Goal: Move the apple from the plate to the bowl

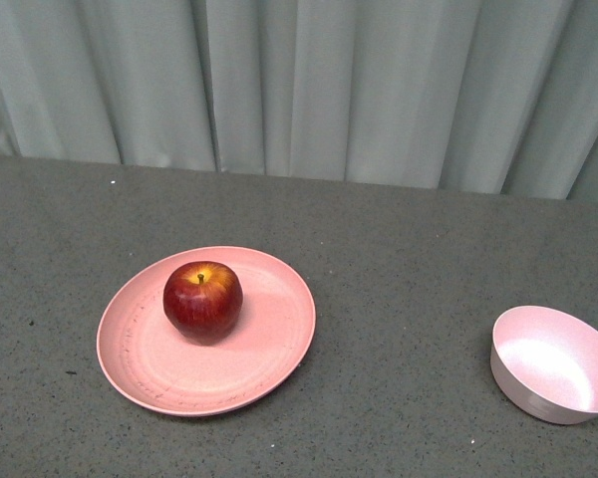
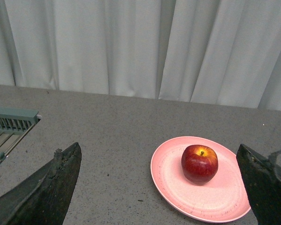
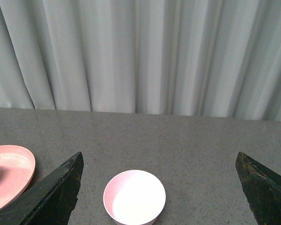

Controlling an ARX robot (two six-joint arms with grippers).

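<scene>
Apple [image 1: 202,298] sits on plate [image 1: 264,349] — bowl [image 1: 523,386] well apart; left claw [image 2: 157,149], right claw [image 3: 159,157] both spread wide.

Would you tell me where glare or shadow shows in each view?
Front view: the small pale pink bowl glares white inside; the round dark red apple shadows the wide salmon-pink plate. Left wrist view: fingers look near-black. Right wrist view: bowl interior washed out.

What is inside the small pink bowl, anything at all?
Empty: the bowl shows only its bare whitish inside, and the apple sits on the plate.
</scene>
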